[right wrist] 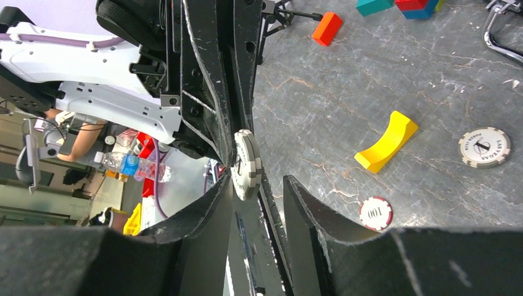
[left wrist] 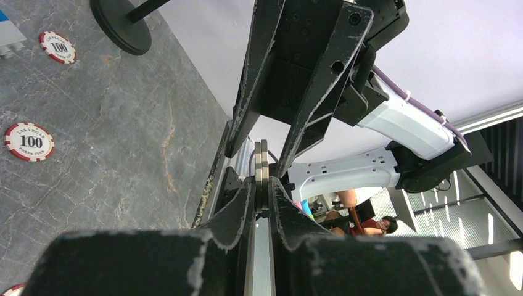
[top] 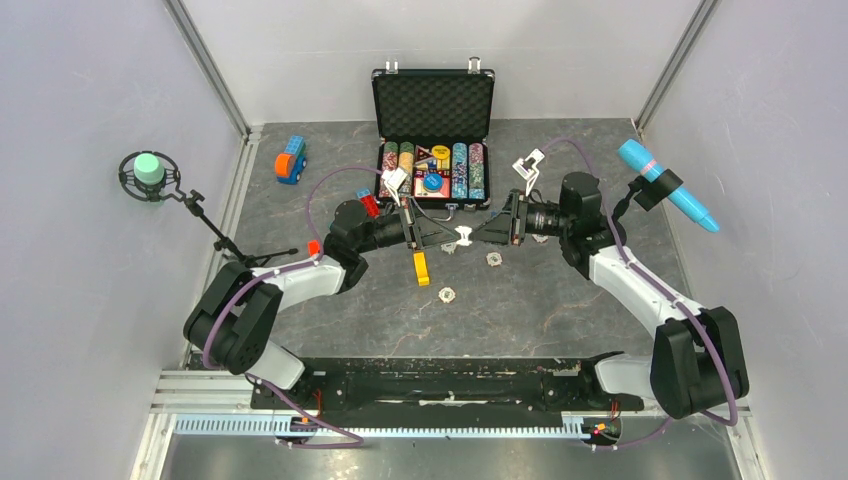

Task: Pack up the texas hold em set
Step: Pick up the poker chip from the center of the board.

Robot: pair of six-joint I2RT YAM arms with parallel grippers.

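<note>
Mid-air handover toward packing: left fingers (left wrist: pixel 237 216) clenched on two chips (left wrist: pixel 261 166), edge-on; right fingers (right wrist: pixel 314 216) straddling them, unclamped.

One briefcase (top: pixel 433 105), four loose chips (top: pixel 446 294), one yellow block (top: pixel 421 268).

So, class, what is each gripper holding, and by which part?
Left gripper pinches two stacked chips by their flat faces near one edge. Right gripper straddles them, jaws open, holding nothing.

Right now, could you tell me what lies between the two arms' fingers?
Pale-edged chips, held on edge by the left fingers; both wrist views show it.
</note>
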